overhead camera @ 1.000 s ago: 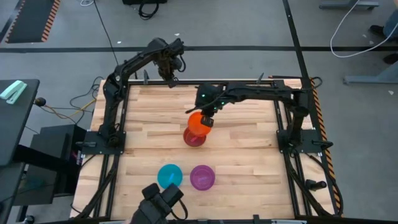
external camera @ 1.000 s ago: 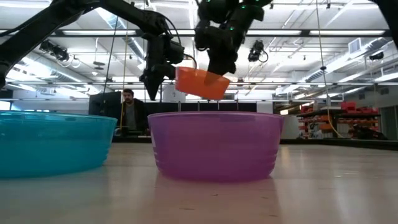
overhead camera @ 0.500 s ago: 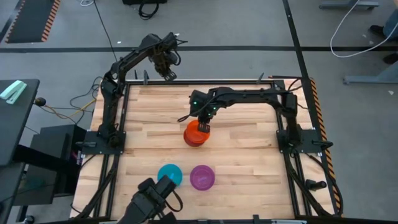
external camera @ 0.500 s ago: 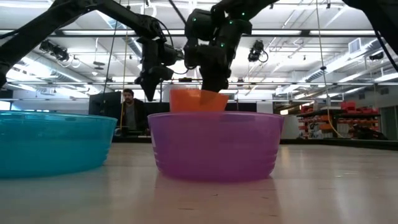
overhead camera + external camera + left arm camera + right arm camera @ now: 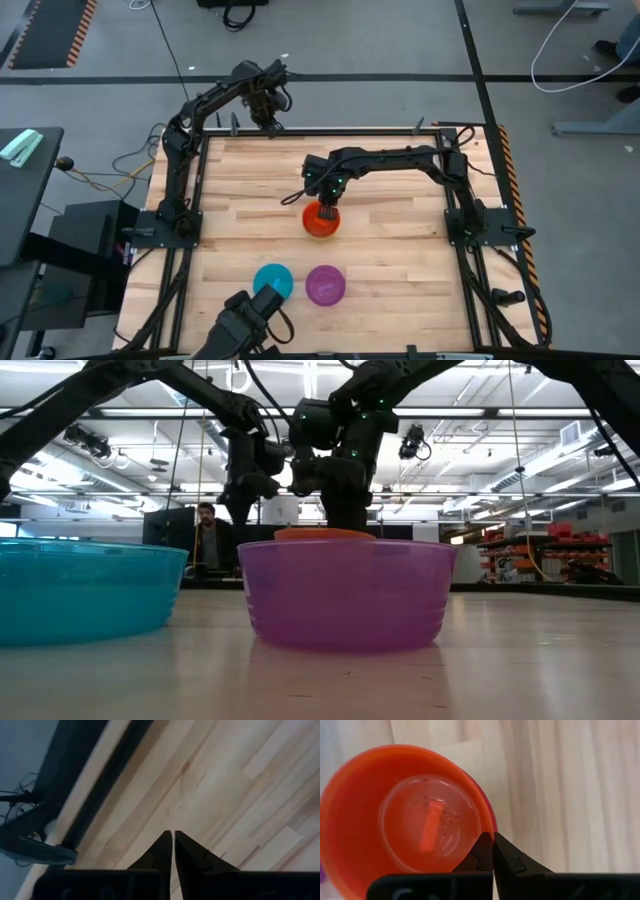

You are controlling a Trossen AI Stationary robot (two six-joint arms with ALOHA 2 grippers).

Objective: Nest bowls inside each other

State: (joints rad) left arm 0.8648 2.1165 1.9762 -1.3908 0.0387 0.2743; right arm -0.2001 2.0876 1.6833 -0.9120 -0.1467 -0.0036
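The right gripper (image 5: 323, 207) pinches the rim of the orange bowl (image 5: 320, 221), which sits nested in a pink bowl (image 5: 493, 822) mid-worktop (image 5: 400, 250). The blue bowl (image 5: 272, 281) and purple bowl (image 5: 325, 284) stand side by side near the front edge. The left gripper (image 5: 270, 122), fingers closed on nothing, hangs over the worktop's far edge.

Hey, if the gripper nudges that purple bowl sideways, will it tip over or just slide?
Probably slide. The purple bowl sits upright on a wide flat base with low walls, so tipping looks unlikely. Its thin, translucent wall suggests light plastic, so a small push on the smooth wooden table should move it easily. The blue bowl stands close beside it and might get bumped.
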